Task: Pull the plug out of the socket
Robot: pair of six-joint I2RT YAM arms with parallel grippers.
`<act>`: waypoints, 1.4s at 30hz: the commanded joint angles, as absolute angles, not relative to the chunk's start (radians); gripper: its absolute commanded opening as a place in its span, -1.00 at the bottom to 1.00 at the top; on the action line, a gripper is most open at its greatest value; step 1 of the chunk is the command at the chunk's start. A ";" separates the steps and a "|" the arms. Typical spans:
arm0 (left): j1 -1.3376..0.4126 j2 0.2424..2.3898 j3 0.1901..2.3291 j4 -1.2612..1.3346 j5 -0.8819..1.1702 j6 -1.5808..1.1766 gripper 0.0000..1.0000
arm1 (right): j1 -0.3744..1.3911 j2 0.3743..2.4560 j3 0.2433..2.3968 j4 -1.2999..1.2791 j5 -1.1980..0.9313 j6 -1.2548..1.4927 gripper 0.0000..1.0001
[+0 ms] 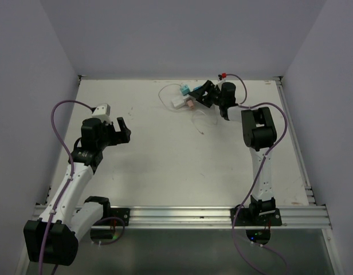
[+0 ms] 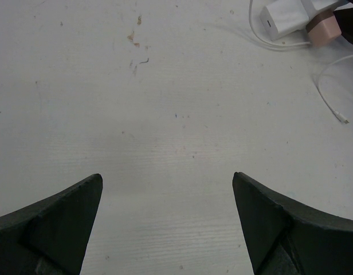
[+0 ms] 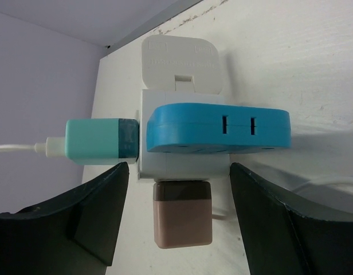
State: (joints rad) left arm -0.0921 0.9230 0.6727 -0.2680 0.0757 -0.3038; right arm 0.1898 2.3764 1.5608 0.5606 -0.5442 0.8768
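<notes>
A white socket block (image 3: 182, 163) with a blue top (image 3: 216, 129) lies at the table's far side (image 1: 180, 101). A pink-brown plug (image 3: 183, 222) sits in its near face, a teal plug (image 3: 96, 141) with a white cable in its back face, a white plug (image 3: 179, 63) at its left side. My right gripper (image 3: 179, 215) is open, its fingers (image 3: 96, 212) on either side of the pink-brown plug without touching it. My left gripper (image 2: 168, 189) is open and empty over bare table, far from the socket (image 2: 285, 20).
A thin white cable (image 1: 199, 121) loops on the table near the socket, its loose end in the left wrist view (image 2: 337, 114). The back wall stands just behind the socket. Small brown marks (image 2: 135, 39) spot the tabletop.
</notes>
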 commanded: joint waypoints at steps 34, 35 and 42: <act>-0.084 0.893 0.664 -0.158 0.239 -0.311 0.98 | 0.196 2.154 1.280 0.773 -0.675 0.988 -1.00; -0.086 0.890 0.661 -0.150 0.256 -0.307 0.97 | 0.196 2.135 1.254 0.779 -0.687 0.989 -1.00; -0.126 0.861 0.640 -0.115 0.330 -0.285 0.99 | 0.201 1.951 0.962 0.815 -0.775 0.965 -1.00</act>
